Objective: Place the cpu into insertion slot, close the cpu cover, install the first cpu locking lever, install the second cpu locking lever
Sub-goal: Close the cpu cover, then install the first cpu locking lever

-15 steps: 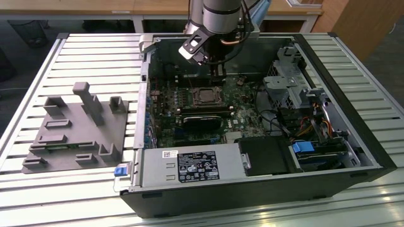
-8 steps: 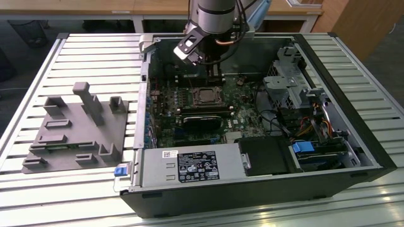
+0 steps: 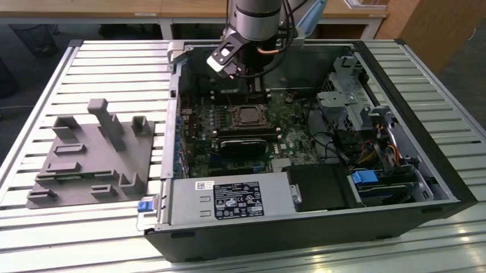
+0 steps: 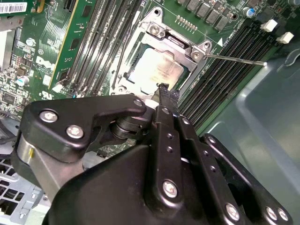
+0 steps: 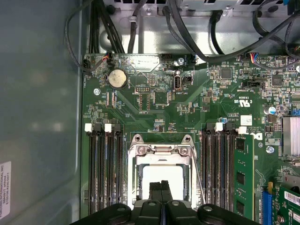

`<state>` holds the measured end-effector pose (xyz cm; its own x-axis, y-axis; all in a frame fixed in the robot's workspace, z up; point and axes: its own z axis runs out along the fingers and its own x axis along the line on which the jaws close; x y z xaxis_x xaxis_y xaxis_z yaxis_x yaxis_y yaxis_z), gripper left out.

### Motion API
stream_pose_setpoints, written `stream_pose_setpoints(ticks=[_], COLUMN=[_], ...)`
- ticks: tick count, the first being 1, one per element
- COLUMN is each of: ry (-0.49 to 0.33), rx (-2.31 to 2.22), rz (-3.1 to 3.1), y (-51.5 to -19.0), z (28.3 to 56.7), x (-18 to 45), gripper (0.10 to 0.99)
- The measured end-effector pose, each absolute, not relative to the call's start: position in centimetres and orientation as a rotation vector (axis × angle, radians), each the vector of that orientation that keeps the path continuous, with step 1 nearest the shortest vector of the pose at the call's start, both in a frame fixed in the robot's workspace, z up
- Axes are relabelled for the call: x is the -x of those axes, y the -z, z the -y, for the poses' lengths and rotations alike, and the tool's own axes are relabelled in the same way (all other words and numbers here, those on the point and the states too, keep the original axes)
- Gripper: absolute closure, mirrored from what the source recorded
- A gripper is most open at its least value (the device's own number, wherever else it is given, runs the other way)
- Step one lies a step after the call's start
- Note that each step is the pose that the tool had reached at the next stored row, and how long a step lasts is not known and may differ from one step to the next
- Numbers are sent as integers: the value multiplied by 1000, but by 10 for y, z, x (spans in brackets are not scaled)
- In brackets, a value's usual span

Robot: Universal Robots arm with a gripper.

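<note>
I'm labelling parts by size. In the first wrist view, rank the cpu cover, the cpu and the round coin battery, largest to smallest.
1. cpu cover.
2. cpu, partly hidden by the pincer.
3. coin battery.
All sit on one board, so nearness hardly skews this.

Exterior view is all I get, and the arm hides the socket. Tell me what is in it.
Observer: In both wrist views a silvery chip shows through the window of the metal cover, which looks flat down around it.
Operator: Report the gripper.
Observer: In the first wrist view the gripper has its fingertips together, over one edge of the chip.
Operator: Check the locking lever.
Observer: In the second wrist view a thin lever rod sticks out from a corner of the cover, across the memory slots, rather than lying along the frame.
</note>
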<state>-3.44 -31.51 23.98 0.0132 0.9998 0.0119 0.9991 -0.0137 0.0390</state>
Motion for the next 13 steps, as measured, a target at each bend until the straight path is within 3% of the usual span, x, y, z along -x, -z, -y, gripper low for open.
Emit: stream_pose_setpoints(ticks=[13], ry=[-55], rx=[-2222], rz=[-2192], y=[-243], z=[315], x=[35], gripper=[980])
